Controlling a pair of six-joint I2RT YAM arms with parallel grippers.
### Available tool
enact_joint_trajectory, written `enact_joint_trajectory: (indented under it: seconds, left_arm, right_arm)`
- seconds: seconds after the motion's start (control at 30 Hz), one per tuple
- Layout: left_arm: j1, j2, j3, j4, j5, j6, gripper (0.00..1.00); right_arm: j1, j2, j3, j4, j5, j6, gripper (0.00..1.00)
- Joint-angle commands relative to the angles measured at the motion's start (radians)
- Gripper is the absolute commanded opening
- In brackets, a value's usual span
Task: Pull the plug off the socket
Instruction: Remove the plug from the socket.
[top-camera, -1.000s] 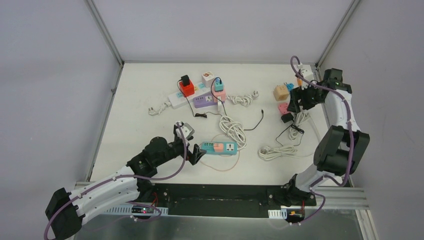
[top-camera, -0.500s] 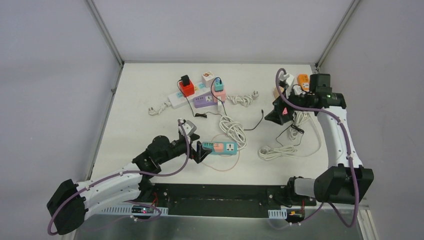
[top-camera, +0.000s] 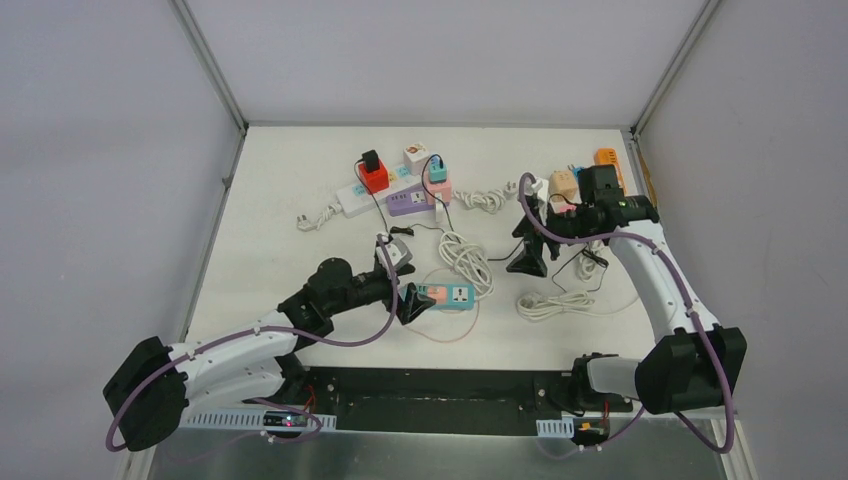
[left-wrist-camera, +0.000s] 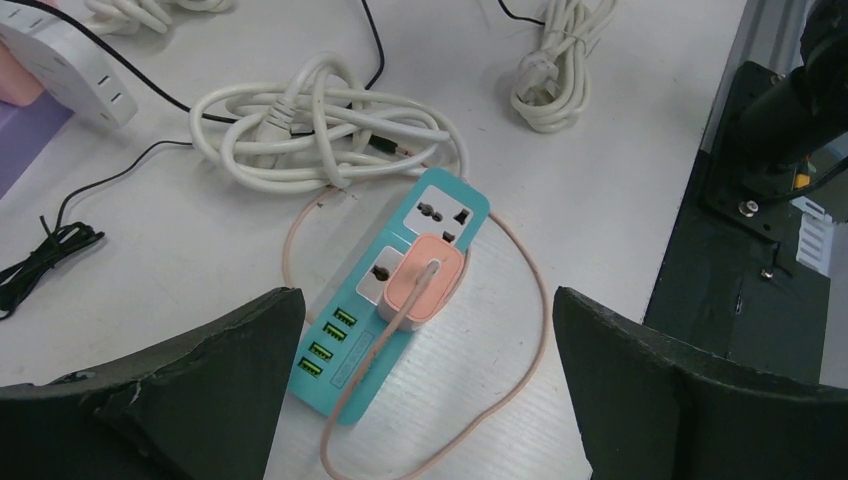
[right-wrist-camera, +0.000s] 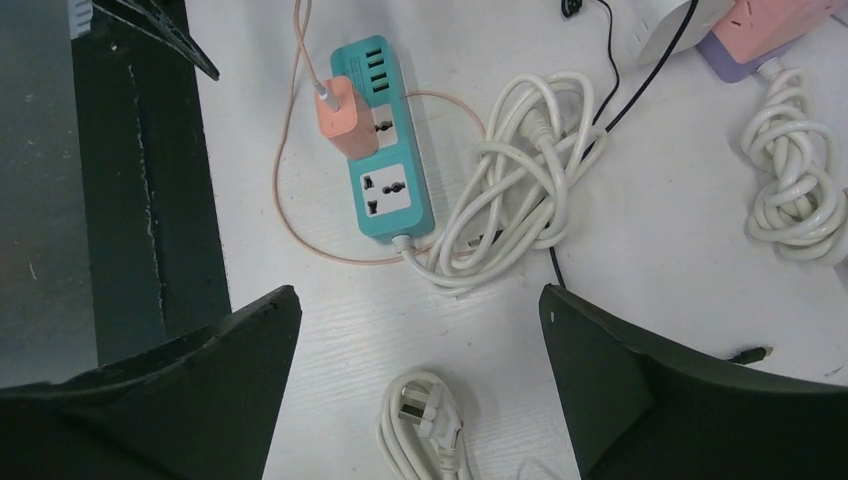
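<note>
The orange plug (left-wrist-camera: 425, 283) is seated in the teal power strip (left-wrist-camera: 446, 208), which lies near the front of the desk (top-camera: 290, 260) beside a coiled white cable (top-camera: 466, 256). The left tool (top-camera: 408, 302), spread wide, hovers at the strip's USB end. The right tool (top-camera: 527, 262), also spread, hangs to the strip's right.

A white worktop (top-camera: 280, 260) is seen. Near its front edge, a teal power strip (top-camera: 460, 296) is laid flat on it. A thin pink cord (left-wrist-camera: 543, 325) is looped around the strip. A white cord bundle (top-camera: 467, 258) is piled just behind it. Another white cord (top-camera: 548, 303) is laid to the right. Farther back, a white power strip (top-camera: 350, 200) and a purple power strip (top-camera: 408, 205) are set side by side, touching. A thin black wire (top-camera: 400, 231) is seen near them.
</note>
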Motion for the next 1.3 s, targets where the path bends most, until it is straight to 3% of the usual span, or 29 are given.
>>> enact_joint_trajectory:
  seconds: [0.0,0.6,1.1,1.27]
  left_arm:
    - [0.011,0.035,0.044,0.055,0.093,0.073,0.99]
    - [0.012,0.059,0.013,0.115,0.18,0.173,0.99]
    - [0.049,0.069,0.015,0.132,0.251,0.123,0.99]
    - [0.112,0.097,0.0,0.227,0.323,0.058,0.99]
  right_arm:
    - [0.025,0.003,-0.015,-0.062,-0.036,-0.181,0.93]
    - [0.047,0.027,-0.038,-0.092,0.01,-0.253,0.93]
    - [0.08,0.042,-0.045,-0.094,0.043,-0.276,0.93]
    - [0.09,0.05,-0.044,-0.093,0.048,-0.276,0.93]
